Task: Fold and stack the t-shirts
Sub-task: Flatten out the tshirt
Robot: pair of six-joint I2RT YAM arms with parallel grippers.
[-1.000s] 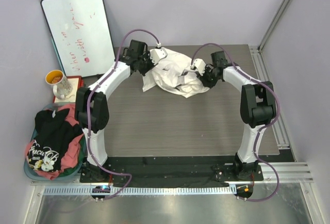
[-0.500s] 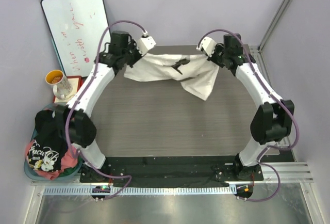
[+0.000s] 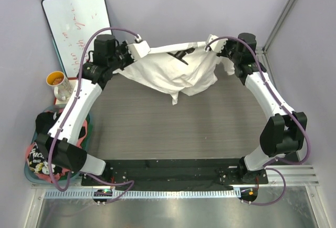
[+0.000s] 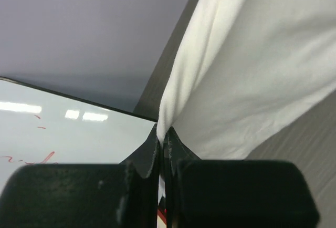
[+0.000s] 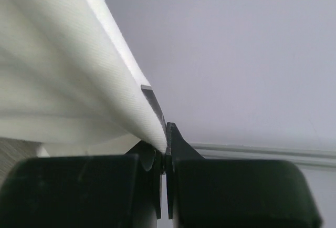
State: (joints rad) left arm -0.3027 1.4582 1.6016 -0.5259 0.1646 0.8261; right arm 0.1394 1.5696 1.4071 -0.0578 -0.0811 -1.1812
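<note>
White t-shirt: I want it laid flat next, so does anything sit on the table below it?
Nothing visible does. The white t-shirt hangs between the left gripper and right gripper, both shut on its edge; the table beneath shows only bare surface. The mug stands well off to the left.

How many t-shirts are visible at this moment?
3. White t-shirt hangs between left claw and right claw above the table; black t-shirt and pink-red t-shirt lie in the basket, partly behind the left arm. More may be buried.
</note>
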